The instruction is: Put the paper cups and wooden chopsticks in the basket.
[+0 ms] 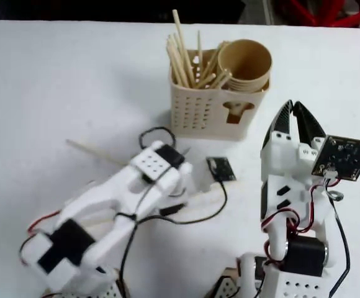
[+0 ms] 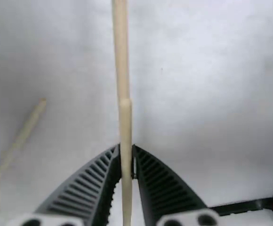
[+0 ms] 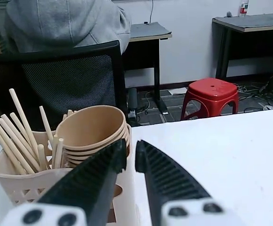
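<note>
White tabletop (image 1: pixel 56 74); chopstick (image 2: pixel 123 117) pinched between left fingers (image 2: pixel 99 181), right fingers (image 3: pixel 169 181) slightly apart near basket (image 1: pixel 198 115)

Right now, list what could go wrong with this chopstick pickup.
1. The left tool pinches the chopstick with a long length sticking out ahead; it may pivot or slip on the lift.
2. The basket already holds a crowded bundle of chopsticks; the new one could snag there.
3. The right tool sits close beside the basket, so the arms might clash.
</note>
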`<state>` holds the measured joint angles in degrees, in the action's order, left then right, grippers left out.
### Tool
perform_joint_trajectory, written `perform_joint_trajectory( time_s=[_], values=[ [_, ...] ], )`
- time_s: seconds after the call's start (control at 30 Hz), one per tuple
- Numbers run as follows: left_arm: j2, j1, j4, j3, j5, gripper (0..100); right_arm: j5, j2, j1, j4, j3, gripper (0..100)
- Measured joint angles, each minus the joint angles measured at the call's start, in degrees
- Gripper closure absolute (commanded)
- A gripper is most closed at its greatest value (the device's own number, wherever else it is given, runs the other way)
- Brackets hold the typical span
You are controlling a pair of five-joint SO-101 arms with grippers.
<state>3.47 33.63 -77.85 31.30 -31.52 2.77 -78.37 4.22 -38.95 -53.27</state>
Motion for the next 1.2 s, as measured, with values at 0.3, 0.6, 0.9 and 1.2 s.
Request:
perform_joint_trajectory(
  time_s=[0.3, 0.6, 0.9, 1.2],
  values=[
    [15.6, -6.7, -7.6, -2.1, -0.4, 98, 0.0, 0.0, 1.5, 0.0, 0.0, 95.7],
    [24.4, -11.3, -13.1, -17.9, -0.4, 98, 0.0, 0.0, 1.5, 0.0, 0.0, 95.7],
    [18.4, -11.3, -4.0, -37.9, 2.2, 98, 0.0, 0.0, 1.5, 0.0, 0.0, 95.7],
    [9.8, -11.3, 17.1, -54.0, 15.6, 98, 0.0, 0.0, 1.5, 0.7, -1.8, 95.7]
  ],
)
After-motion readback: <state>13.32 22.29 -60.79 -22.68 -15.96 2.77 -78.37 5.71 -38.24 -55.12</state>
